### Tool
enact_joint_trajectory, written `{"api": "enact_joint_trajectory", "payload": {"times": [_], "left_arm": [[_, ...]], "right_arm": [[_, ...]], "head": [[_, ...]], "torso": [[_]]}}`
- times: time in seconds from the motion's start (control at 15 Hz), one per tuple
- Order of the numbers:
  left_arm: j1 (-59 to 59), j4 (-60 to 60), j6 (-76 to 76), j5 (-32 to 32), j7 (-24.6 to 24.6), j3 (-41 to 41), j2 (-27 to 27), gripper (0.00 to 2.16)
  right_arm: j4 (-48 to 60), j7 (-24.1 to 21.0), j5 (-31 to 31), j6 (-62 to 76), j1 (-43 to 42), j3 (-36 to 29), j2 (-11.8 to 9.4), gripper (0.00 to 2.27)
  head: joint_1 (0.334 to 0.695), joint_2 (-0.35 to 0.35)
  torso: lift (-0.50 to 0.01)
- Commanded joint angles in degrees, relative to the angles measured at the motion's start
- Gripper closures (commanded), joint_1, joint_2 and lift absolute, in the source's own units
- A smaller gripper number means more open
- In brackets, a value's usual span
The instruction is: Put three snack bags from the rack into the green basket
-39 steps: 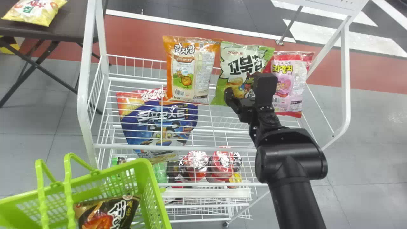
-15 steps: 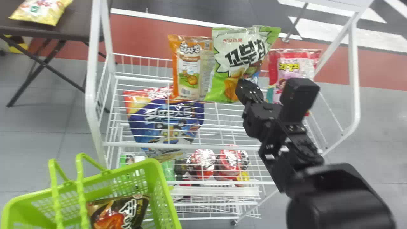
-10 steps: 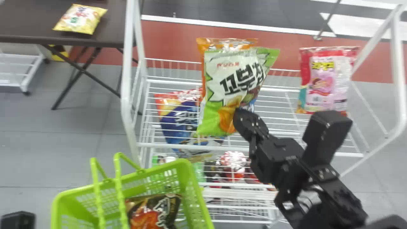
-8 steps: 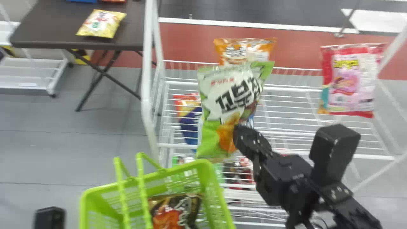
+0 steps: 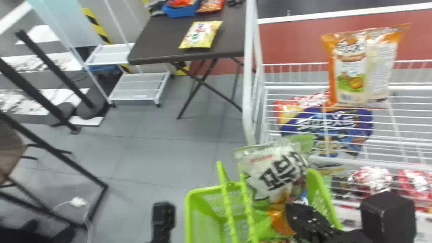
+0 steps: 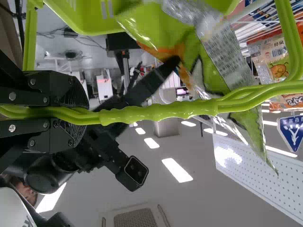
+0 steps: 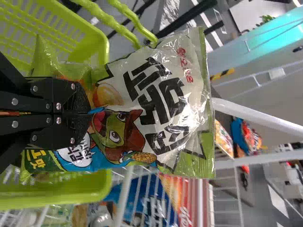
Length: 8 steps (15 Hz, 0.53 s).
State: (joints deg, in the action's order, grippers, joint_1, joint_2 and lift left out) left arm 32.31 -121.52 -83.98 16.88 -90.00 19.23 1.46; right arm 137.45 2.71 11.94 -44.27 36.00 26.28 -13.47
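Note:
In the head view my right gripper (image 5: pixel 289 217) pinches the lower part of the green-and-white snack bag (image 5: pixel 276 175), which stands tilted over the green basket (image 5: pixel 206 191). The right wrist view shows the right gripper (image 7: pixel 86 113) shut on that bag (image 7: pixel 156 94), with basket walls (image 7: pixel 71 189) on both sides of it. My left gripper (image 5: pixel 163 217) is at the basket's left in the head view; in the left wrist view the left gripper (image 6: pixel 87 113) is closed around the basket's handles (image 6: pixel 161 111). An orange snack bag (image 5: pixel 351 67) stands on the rack (image 5: pixel 251 101).
A blue cereal bag (image 5: pixel 330 125) and round red-and-white packs (image 5: pixel 373 179) are lower in the rack. A dark table (image 5: pixel 155 50) with a yellow bag (image 5: pixel 200 33) stands behind, left of the rack. Black metal frames (image 5: pixel 50 152) stand at the far left.
The head view has swung left. My right gripper has carried the green-and-white bag from between the orange and pink bags down to the basket. The black bag inside is now mostly covered.

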Motion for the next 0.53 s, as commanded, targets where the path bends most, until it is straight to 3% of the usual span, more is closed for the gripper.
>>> {"api": "enact_joint_trajectory", "payload": {"times": [0.0, 0.13, 0.47], "left_arm": [[-0.5, 0.2, 0.0, -0.2, -0.6, -0.2, 0.0, 2.15], [-0.7, 0.2, 0.0, -0.3, -0.6, -0.3, 0.0, 2.15], [-0.7, 0.5, 0.0, -0.3, -0.6, -0.3, 0.0, 2.15]], "right_arm": [[-3.3, 0.1, -0.1, -3.7, -2.1, 2.4, -1.6, 1.68], [-3.7, 0.0, -0.7, -6.7, -3.0, 2.8, -2.3, 0.0], [2.4, -0.1, 0.5, -6.7, -2.8, -6.5, -1.8, 0.05]], "head": [[0.695, 0.35], [0.695, 0.35], [0.695, 0.325]], "torso": [[0.0], [0.0], [0.0]]}}
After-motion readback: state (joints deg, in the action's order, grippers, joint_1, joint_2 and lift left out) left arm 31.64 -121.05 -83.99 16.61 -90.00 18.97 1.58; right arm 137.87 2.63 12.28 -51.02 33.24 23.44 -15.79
